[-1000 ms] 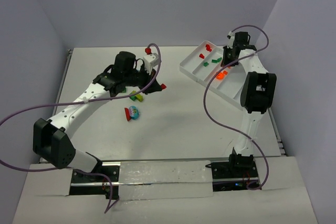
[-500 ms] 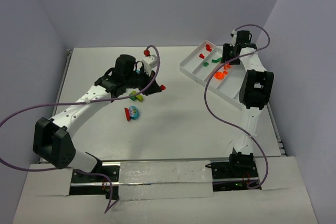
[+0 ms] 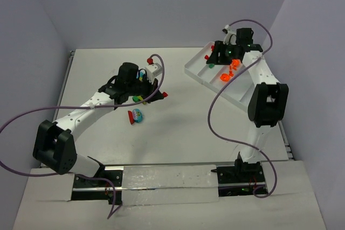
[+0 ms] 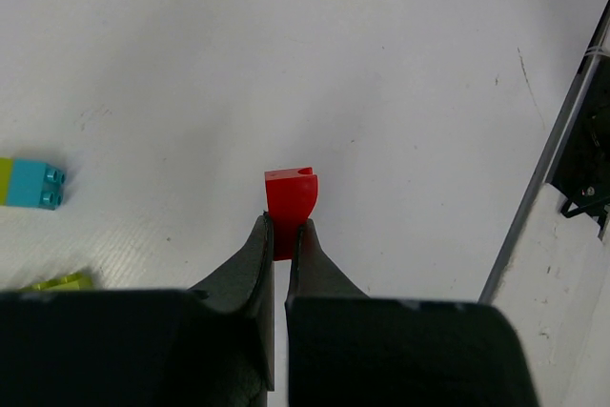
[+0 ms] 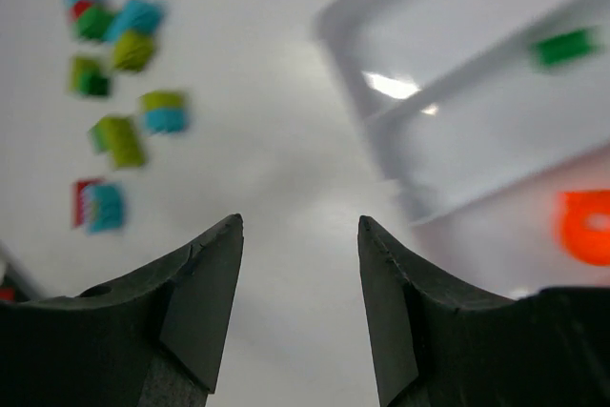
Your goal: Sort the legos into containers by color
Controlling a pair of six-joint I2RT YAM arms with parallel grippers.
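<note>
Left wrist view gives you the clearest look: the left gripper (image 4: 282, 232) has its jaws clamped on the lower edge of a red brick (image 4: 291, 199), which sticks out past the fingertips above the white table (image 4: 286, 54). Off to the left of that view lie a cyan brick (image 4: 36, 184) joined to a yellow-green end, and a yellow-green brick (image 4: 59, 282) at the lower edge, both well apart from the held one.

From above, you can see that gripper near the middle of the table, well apart from the tray (image 3: 195, 72) at the far right.

On the right wrist view, the right gripper (image 5: 298, 226) has its jaws apart with nothing between them. It hangs above the tray. You can make out a green brick (image 5: 562, 47) in one compartment and an orange piece (image 5: 586, 226) in the next. A blurred scatter of loose bricks (image 5: 119, 92) lies on the table to the left.
</note>
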